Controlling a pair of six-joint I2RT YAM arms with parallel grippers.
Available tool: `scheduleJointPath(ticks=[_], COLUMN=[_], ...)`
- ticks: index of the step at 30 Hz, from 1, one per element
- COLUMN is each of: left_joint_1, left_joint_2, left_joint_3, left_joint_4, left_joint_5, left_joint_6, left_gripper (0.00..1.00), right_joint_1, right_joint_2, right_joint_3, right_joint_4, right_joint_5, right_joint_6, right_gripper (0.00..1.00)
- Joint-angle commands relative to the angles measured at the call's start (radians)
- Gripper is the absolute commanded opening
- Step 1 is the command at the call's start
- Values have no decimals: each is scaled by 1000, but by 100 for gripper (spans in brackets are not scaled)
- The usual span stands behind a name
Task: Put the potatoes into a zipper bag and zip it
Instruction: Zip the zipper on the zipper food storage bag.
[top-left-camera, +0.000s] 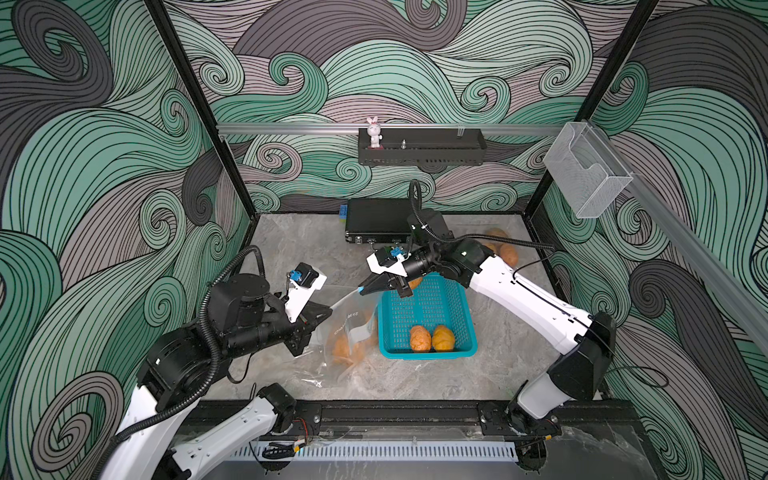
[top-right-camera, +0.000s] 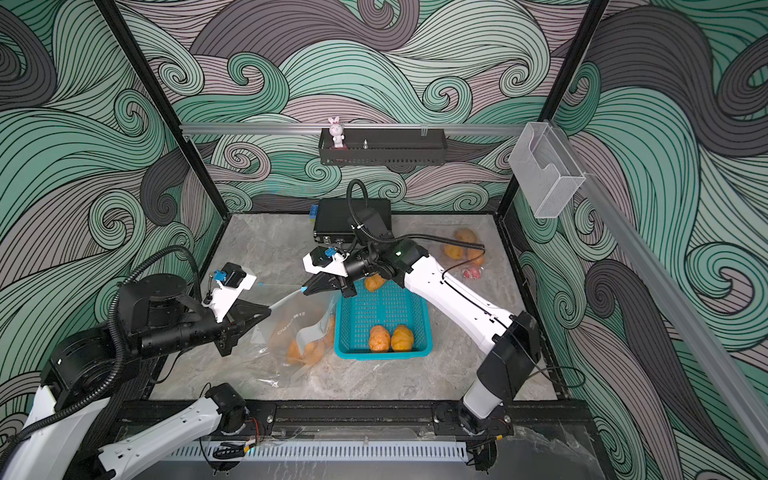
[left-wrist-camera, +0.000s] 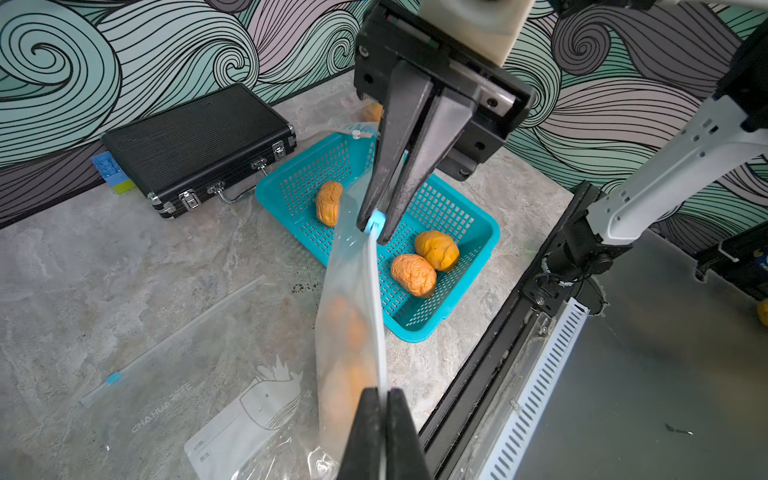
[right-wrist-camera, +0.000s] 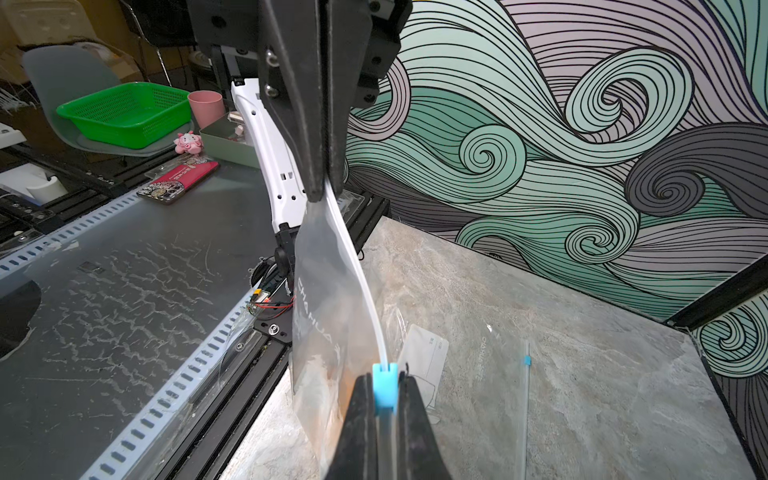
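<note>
On the left side of the table (top-left-camera: 503, 365), the left gripper (top-left-camera: 330, 309) has its jaws squeezed shut on one end of the white top strip of the zipper bag (top-left-camera: 351, 328). A second clear bag (left-wrist-camera: 199, 374) lies flat on the table to the left of it. It has a whale drawing on it.

The zipper bag is between the two grippers, just left of the basket (top-left-camera: 428, 354). Its top strip is pulled tight from one gripper to the other. The rest of the bag hangs down, and its bottom rests on the table. Some potatoes (top-left-camera: 347, 351) sit low inside the bag and show orange through the plastic.

At the other end of the strip, the right gripper (top-left-camera: 361, 291) has its jaws closed on the blue slider (right-wrist-camera: 384, 386). The right wrist view shows the slider pinched between the two black tips.

The basket is teal and has small holes. Two more potatoes (top-left-camera: 420, 338) lie side by side at its near end, touching. One more (left-wrist-camera: 329, 203) lies at its far end. In both top views the right gripper partly hides it. The right arm reaches over the far end of the basket.

By the far wall sits a black case (top-left-camera: 378, 220). Far right, near the wall and behind the right arm, lie a few more potatoes (top-right-camera: 461, 245). They look wrapped in clear plastic.
</note>
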Motion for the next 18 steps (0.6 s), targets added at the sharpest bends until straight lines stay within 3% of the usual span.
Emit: scheduleJointPath(ticks=[1,6,18], left_joint_1=[-2,-3,-2], left_joint_2=[7,12,25], left_joint_3=[22,29,36], left_joint_4=[-12,-11,-8], left_joint_5=[-15,-15,9], left_joint_6=[-4,7,10], left_gripper=[0,0,0], right_joint_1=[-3,-3,4], right_joint_2=[-33,-33,-14], right_joint_3=[-9,-10,-2], right_joint_4=[-5,-6,-7], right_joint_5=[-12,-29,-36], right_joint_6=[0,8,20], right_gripper=[9,22,23])
